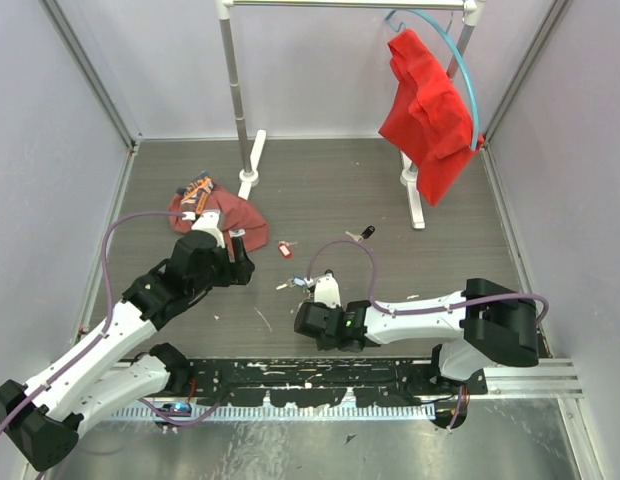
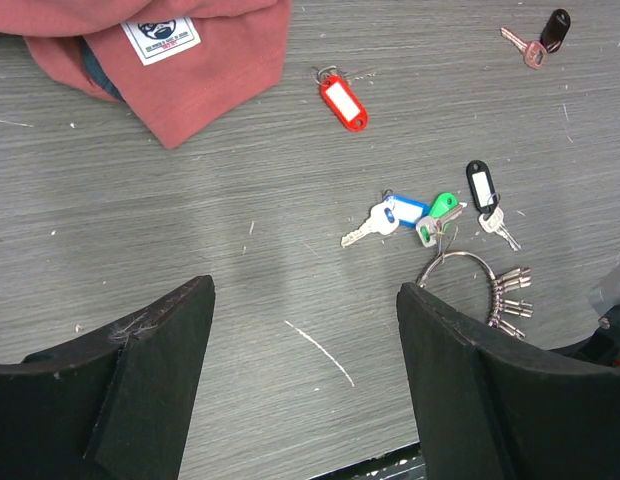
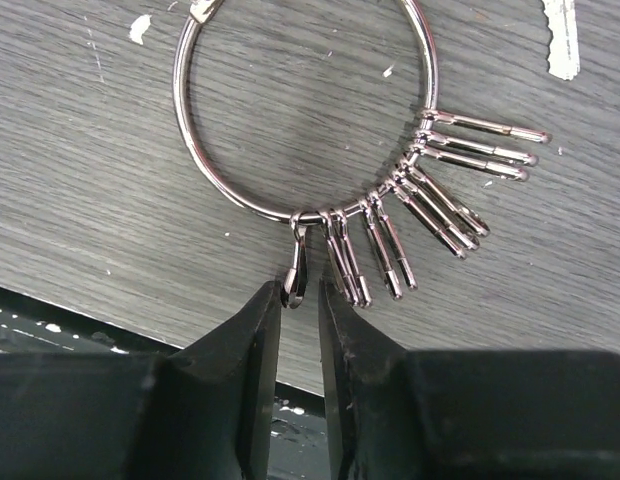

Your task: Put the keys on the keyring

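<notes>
The keyring (image 3: 305,110), a thin silver wire ring carrying several metal clips (image 3: 460,150), lies flat on the table. My right gripper (image 3: 298,295) sits at its near edge, jaws a narrow gap apart. The tip of one clip (image 3: 296,270) rests at the mouth against the left finger, not pinched. The left wrist view shows the keyring (image 2: 458,262) and, beyond it, keys with blue (image 2: 395,213), green (image 2: 442,208), black (image 2: 478,184) and red (image 2: 342,101) tags, and another black-tagged key (image 2: 550,32). My left gripper (image 2: 305,300) is open and empty above bare table.
A crumpled red cloth (image 1: 235,215) lies beside my left gripper (image 1: 240,265). A clothes rack (image 1: 235,90) at the back carries a red shirt (image 1: 430,120) on a blue hoop hanger (image 1: 468,70). A black rail (image 1: 320,375) runs along the near edge. Grey walls enclose the table.
</notes>
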Robot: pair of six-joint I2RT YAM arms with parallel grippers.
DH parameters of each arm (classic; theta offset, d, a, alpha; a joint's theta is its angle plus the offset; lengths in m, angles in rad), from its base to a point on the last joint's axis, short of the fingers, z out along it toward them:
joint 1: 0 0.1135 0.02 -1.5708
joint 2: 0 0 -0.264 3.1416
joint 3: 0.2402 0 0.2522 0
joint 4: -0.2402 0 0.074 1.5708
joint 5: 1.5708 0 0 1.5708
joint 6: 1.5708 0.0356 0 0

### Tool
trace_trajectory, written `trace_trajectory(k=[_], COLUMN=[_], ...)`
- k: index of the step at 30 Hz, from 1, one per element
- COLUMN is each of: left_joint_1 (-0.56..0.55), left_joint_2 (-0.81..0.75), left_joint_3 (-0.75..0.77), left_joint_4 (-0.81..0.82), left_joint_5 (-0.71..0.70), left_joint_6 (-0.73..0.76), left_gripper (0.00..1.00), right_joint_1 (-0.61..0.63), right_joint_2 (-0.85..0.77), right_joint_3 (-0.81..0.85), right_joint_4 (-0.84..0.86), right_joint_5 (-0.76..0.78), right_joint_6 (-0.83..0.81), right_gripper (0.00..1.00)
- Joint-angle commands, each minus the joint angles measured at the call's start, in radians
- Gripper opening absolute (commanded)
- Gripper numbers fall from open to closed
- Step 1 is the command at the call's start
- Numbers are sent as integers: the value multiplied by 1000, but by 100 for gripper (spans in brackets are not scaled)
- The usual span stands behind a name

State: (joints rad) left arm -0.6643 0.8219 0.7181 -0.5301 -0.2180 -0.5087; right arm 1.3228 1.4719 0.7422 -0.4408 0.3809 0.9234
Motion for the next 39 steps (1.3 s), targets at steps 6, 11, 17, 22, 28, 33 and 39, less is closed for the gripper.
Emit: trace_trajectory(k=[6,11,17,22,28,33,39], left_joint_1=[3,3,4,3,-11,-87,-262], left_joint_2=[2,-6,-23,-16,-16,-5,-14], left_joint_3=[20,18,33,149,333,468,515], left_joint_4=[19,18,16,-15,-18,-22,28], left_joint_5=[12,14,28,80,184,226,256], left_joint_6=[15,19,52,122,268,415,576], left_gripper=[80,81,82,84,87,87,90], right_joint_1=[6,5,6,0,-74,-147,-171], right_joint_2=[8,-5,-125,-276,-437,-463,-441], right_joint_3=[20,17,62,178,355,572,739], right_joint_4=[23,24,-44,-184,-339,-473,-537], right_joint_5=[56,64,98,44,-127,-291,-479], right_joint_6=[15,3,-107,-299,-513,-658,-715], right_gripper=[19,8,1,1,1,1,1])
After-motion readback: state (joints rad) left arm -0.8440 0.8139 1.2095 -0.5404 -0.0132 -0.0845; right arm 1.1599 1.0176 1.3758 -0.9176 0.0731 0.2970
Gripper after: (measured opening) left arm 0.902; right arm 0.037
